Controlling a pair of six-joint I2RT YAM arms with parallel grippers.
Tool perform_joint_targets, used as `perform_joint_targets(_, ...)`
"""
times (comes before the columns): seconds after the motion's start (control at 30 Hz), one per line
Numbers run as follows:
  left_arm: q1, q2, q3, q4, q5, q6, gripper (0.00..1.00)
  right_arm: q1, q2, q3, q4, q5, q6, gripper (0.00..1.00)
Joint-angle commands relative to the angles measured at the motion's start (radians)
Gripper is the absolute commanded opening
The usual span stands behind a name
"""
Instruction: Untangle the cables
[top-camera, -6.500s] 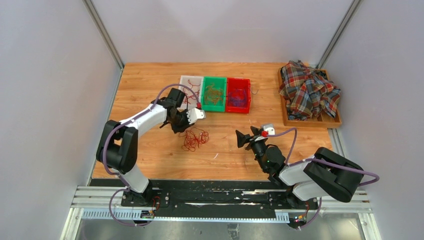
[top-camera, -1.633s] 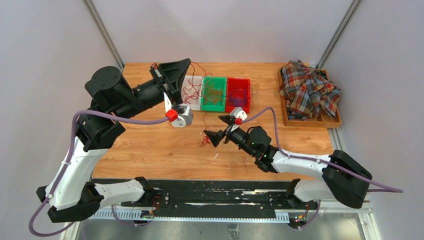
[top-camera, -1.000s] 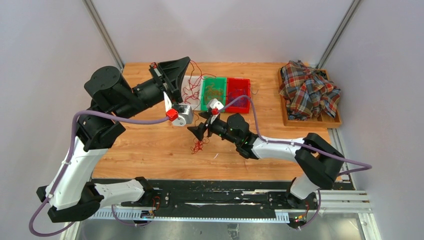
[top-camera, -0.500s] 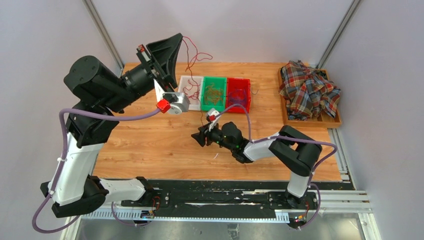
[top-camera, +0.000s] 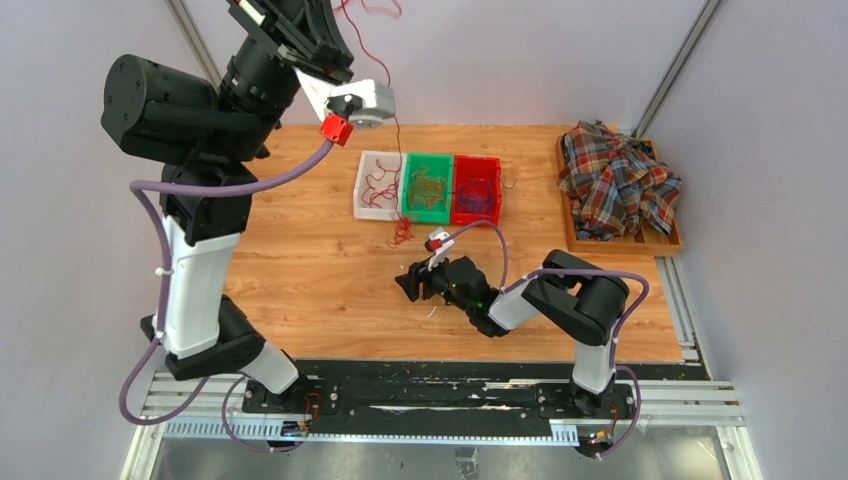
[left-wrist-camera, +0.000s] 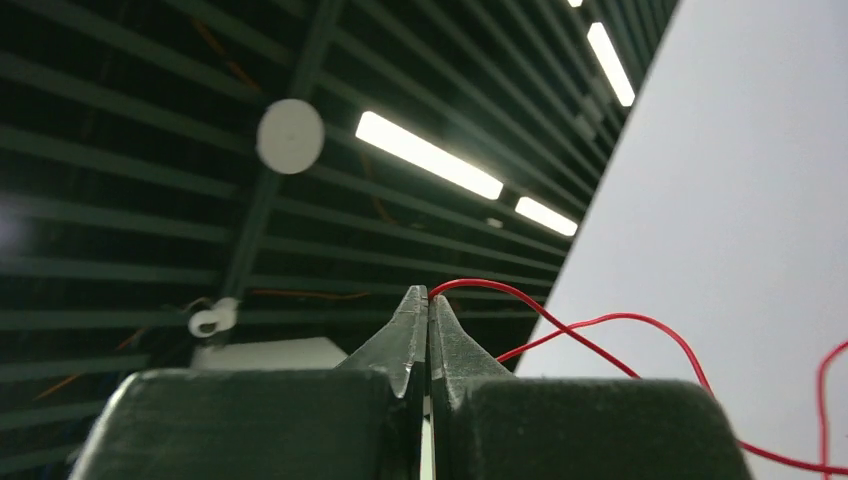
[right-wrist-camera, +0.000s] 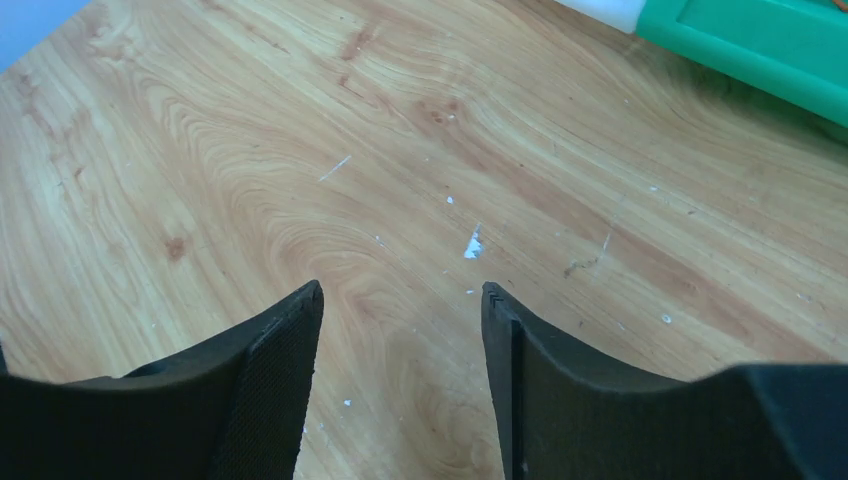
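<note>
My left gripper (left-wrist-camera: 428, 295) is raised high above the table's far left and shut on a thin red cable (left-wrist-camera: 600, 322). In the top view the left gripper (top-camera: 325, 15) reaches the upper edge. The red cable (top-camera: 390, 110) hangs straight down from it and ends in a small tangled red bunch (top-camera: 401, 233) just in front of the white bin (top-camera: 362, 190). My right gripper (top-camera: 405, 284) sits low over the bare wood, apart from the bunch. In its wrist view the right gripper (right-wrist-camera: 400, 290) is open with only table between its fingers.
A white bin with red cables, a green bin (top-camera: 428, 212) with olive-orange cables and a red bin (top-camera: 476, 217) with purple cables stand in a row at the back. A wooden tray (top-camera: 620, 245) with a plaid shirt (top-camera: 618, 180) is at the right.
My left arm has risen further, lifting the red cable and drawing its bunch away from the right gripper towards the white bin. The right gripper has dropped back towards the near side, empty.
</note>
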Motion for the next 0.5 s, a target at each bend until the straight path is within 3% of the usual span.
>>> perform_joint_targets(0.0,-0.008,0.077,0.124,0.198,-0.026,0.081,0.01,0.011,0.026,-0.013,0.050,0.064,0.021,0.59)
perform_joint_targets(0.13,-0.008,0.070,0.076,0.302,-0.004,0.100,0.01,0.011,0.031,-0.017,0.037,0.077,0.035,0.57)
perform_joint_targets(0.27,-0.008,0.001,-0.023,0.229,-0.065,0.024,0.01,0.011,-0.040,-0.067,0.095,0.115,-0.003,0.64)
perform_joint_targets(0.47,-0.008,-0.299,-0.609,0.219,-0.160,-0.067,0.01,0.011,-0.254,-0.075,0.011,0.013,-0.092,0.80)
